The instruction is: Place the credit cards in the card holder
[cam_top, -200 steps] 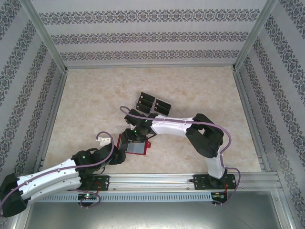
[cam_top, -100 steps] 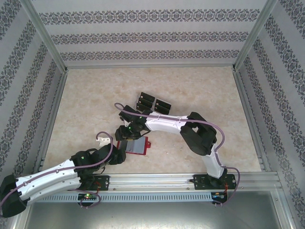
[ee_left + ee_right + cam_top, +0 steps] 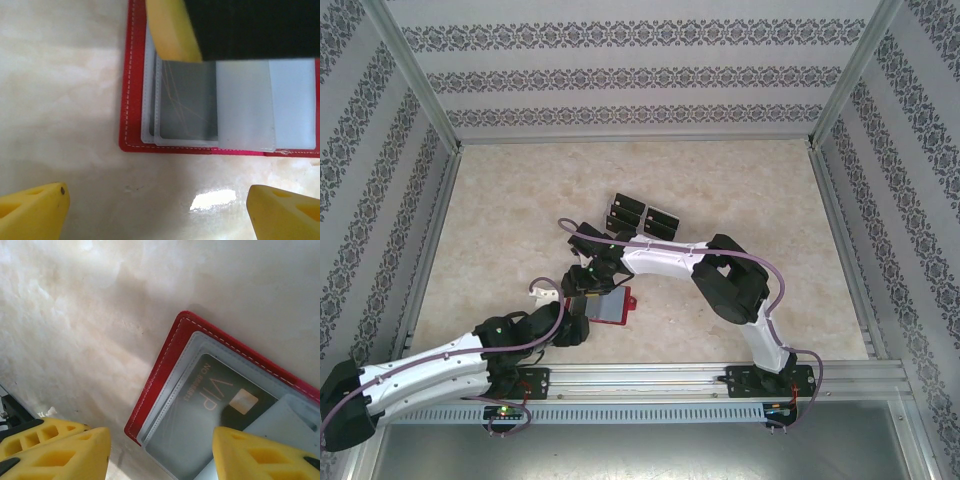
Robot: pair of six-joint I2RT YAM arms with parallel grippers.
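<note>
left hand (image 3: 160,210): spread wide, empty, over the counter (image 3: 60,100) just beside the card holder (image 3: 131,100) | right hand (image 3: 161,452): about half spread, nothing pinched, above the open holder | VIP card (image 3: 220,400): tucked in a clear sleeve (image 3: 175,390) | other credit cards (image 3: 642,217): further back, well apart

The left arm (image 3: 430,368) and right arm (image 3: 665,262) wear white shells between black joints, with mauve cables (image 3: 781,292) looping alongside and blocky yellow fingers (image 3: 55,450) with hollow cut-outs.
</note>
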